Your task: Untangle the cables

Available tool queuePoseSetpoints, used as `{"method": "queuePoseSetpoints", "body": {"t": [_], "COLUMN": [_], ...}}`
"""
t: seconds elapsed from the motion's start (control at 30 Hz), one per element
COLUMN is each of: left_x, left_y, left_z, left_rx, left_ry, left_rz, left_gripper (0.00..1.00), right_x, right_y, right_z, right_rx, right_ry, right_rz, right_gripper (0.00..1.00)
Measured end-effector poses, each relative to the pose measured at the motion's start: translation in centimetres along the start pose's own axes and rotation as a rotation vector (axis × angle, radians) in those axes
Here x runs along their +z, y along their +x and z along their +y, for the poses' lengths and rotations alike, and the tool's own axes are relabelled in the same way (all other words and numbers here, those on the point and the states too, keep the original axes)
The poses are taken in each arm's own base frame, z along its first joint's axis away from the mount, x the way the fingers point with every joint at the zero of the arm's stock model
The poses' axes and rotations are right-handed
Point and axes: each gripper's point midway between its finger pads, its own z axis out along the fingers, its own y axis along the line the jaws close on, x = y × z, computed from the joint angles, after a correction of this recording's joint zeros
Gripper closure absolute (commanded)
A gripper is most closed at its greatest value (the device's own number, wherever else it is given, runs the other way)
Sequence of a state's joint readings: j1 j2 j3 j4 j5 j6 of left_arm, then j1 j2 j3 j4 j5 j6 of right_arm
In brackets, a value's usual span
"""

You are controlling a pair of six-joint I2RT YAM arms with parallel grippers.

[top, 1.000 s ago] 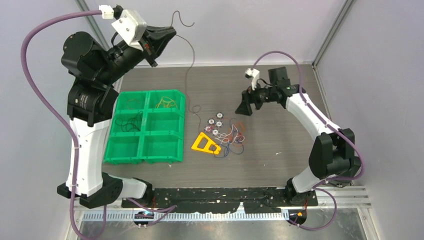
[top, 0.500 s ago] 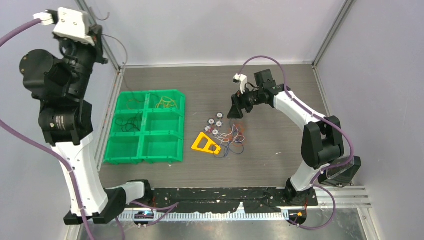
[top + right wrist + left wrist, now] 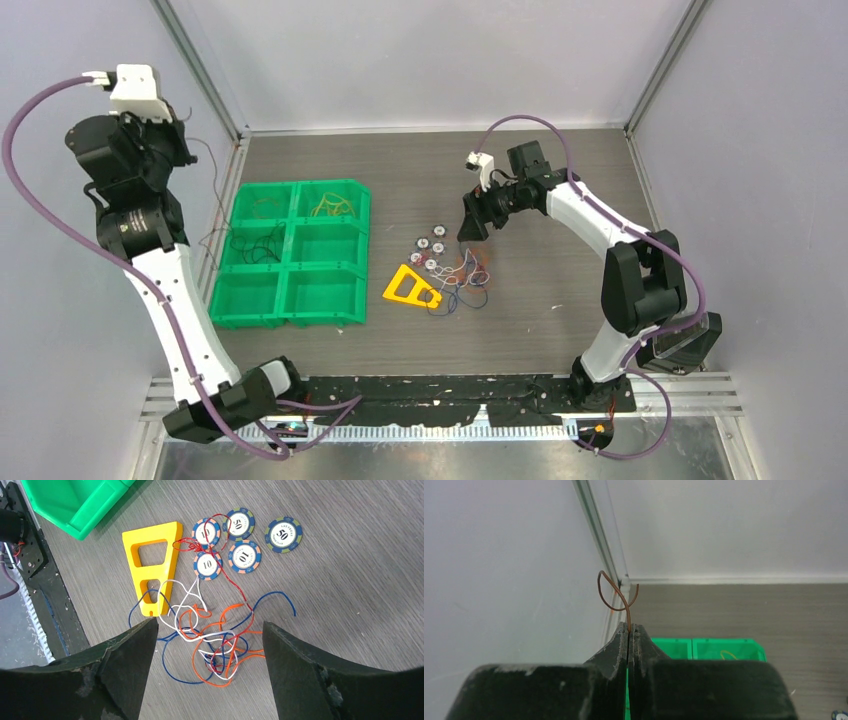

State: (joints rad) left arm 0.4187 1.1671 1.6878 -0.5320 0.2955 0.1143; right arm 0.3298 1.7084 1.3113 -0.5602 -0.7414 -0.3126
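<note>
A tangle of orange, blue, white and red cables (image 3: 460,275) lies on the table right of centre, and in the right wrist view the tangle of cables (image 3: 220,645) sits between and just beyond my fingers. My right gripper (image 3: 472,225) (image 3: 209,625) hangs open above it, holding nothing. High at the far left, my left gripper (image 3: 180,148) (image 3: 629,626) is shut on a thin brown cable (image 3: 616,592). That brown cable (image 3: 216,185) dangles down past the left edge of the green bin.
A green six-compartment bin (image 3: 362,250) (image 3: 704,647) stands left of centre, with yellow cables (image 3: 333,207) and black cables (image 3: 255,245) in separate compartments. A yellow triangular piece (image 3: 408,287) (image 3: 152,565) and several poker chips (image 3: 430,245) (image 3: 240,530) touch the tangle. Enclosure walls stand close around.
My left arm has swung from over the back of the table to the far left, carrying the brown cable clear. My right gripper has shifted left, closer to the tangle.
</note>
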Motion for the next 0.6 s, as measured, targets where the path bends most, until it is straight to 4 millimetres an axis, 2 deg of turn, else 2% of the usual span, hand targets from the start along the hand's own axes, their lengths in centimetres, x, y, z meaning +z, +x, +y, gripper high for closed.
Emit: {"method": "queuePoseSetpoints", "body": {"t": [0.17,0.23,0.3,0.37,0.43,0.6], "left_x": [1.1,1.2,1.2,1.1,1.0,0.4], "left_y": [5.6,6.8,7.1,6.4,4.7,-2.6], "left_z": [0.6,0.3,-0.3,-1.2,-1.7,-1.5], "left_rx": [-0.050,-0.068,-0.083,-0.103,-0.120,-0.100], "left_ry": [0.035,0.064,0.104,0.150,0.187,0.202], "left_rz": [0.113,0.135,0.136,0.120,0.090,-0.057], "left_gripper": [1.00,1.00,1.00,1.00,1.00,1.00], "right_x": [0.0,0.0,0.0,0.0,0.0,0.2], "right_y": [0.1,0.2,0.2,0.2,0.2,0.3], "right_z": [-0.1,-0.1,-0.1,-0.1,-0.1,-0.2], "right_rx": [0.004,0.004,0.005,0.005,0.006,0.011], "right_ry": [0.004,0.005,0.006,0.006,0.006,0.005], "right_rz": [0.005,0.006,0.007,0.007,0.008,0.012], "right_gripper": [0.18,0.18,0.18,0.18,0.18,0.18]}}
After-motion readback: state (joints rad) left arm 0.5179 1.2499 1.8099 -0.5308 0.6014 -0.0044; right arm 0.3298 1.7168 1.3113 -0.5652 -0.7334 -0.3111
